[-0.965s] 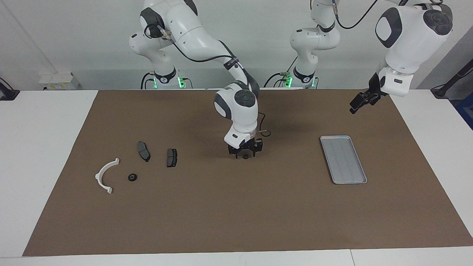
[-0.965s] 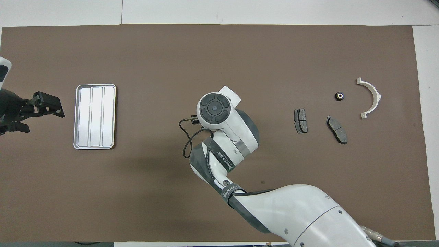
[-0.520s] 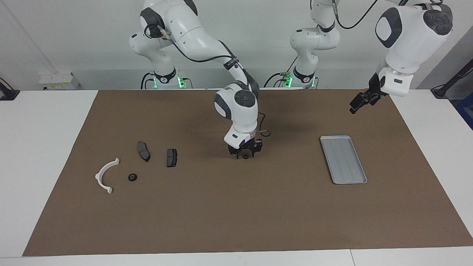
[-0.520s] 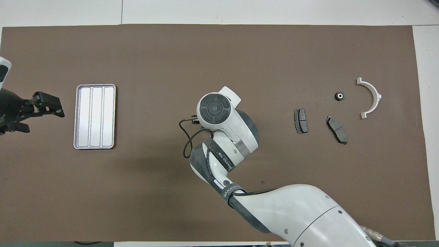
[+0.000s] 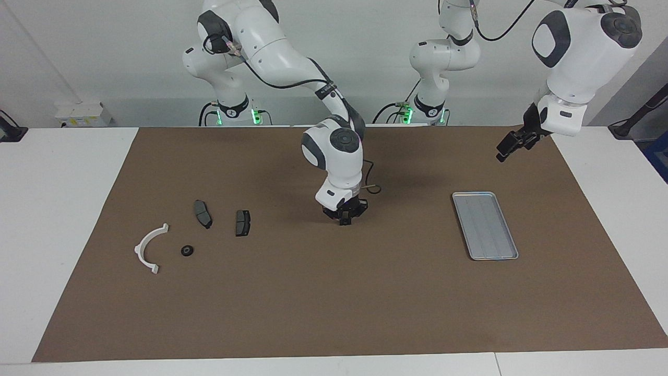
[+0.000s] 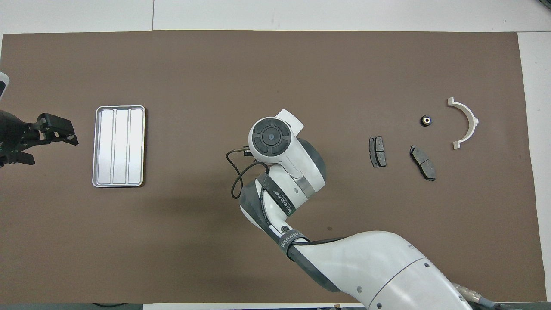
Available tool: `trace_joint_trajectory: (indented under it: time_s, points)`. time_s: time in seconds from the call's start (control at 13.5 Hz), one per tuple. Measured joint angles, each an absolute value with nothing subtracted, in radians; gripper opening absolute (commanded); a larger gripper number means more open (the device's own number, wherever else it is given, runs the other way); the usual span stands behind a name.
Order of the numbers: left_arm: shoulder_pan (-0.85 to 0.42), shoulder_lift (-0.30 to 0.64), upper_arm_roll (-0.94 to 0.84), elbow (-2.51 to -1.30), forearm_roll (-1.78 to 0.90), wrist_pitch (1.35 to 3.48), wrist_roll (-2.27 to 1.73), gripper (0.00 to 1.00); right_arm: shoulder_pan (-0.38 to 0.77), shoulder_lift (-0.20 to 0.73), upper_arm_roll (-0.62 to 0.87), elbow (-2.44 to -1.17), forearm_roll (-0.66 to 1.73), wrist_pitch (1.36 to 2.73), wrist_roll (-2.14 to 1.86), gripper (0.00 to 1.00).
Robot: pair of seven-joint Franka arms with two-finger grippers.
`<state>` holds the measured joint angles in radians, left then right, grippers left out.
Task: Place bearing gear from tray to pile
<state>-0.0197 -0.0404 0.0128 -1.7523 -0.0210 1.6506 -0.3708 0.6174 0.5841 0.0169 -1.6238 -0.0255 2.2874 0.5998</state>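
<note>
We have the right gripper (image 5: 345, 220) down at the brown mat (image 5: 334, 313) in the middle of the tabletop, roughly midway between the tray (image 5: 485, 225) and the pile. Its fingertips have come together at the spot where a small dark part sits, so we judge it clenched on a bearing gear — though the part itself is hidden between the fingers, and from overhead the wrist covers the whole spot, so we cannot confirm the hold by sight.

The tray lies toward the left arm's end and shows only bare ribs. The pile lies toward the right arm's end: a white bracket (image 5: 148, 247), two brake pads (image 5: 203, 213) (image 5: 242, 222), and one small black bearing gear (image 5: 187, 250) already resting between the bracket and the pads.

The left gripper (image 5: 512, 143) waits with its jaws spread, up in the air near the tray's end of the mat.

For the step in hand, we would lift straight up first and check the part comes away with the fingers before any sideways travel — a piece this small can slip from a pinch. Then we carry it low across the mat toward the pile and set it down beside the other gear, clear of the pads, opening only once it touches.
</note>
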Motion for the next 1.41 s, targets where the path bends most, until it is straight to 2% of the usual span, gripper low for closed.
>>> trace_joint_trajectory:
  time_s: [0.37, 0.52, 0.89, 1.19, 1.41]
  points:
    - [-0.015, -0.04, 0.01, -1.752, -0.021, 1.652, -0.371, 1.0, 0.61, 0.584, 0.015, -1.615, -0.026, 2.287, 0.6, 0.0]
    - [-0.015, -0.04, 0.01, -1.752, -0.021, 1.652, -0.371, 1.0, 0.572, 0.581, 0.011, -1.569, -0.027, 2.265, 0.597, 0.0]
    - [-0.013, -0.04, 0.01, -1.752, -0.021, 1.652, -0.371, 1.0, 0.373, 0.538, 0.009, -1.375, -0.025, 2.049, 0.367, 0.0]
    - [-0.013, -0.04, 0.004, -1.752, -0.022, 1.652, -0.371, 1.0, 0.2, 0.46, 0.008, -1.355, 0.028, 1.898, 0.078, 0.0]
    - [-0.011, -0.04, 0.004, -1.752, -0.022, 1.652, -0.371, 1.0, 0.06, 0.446, 0.008, -1.358, 0.05, 1.844, -0.131, 0.0]
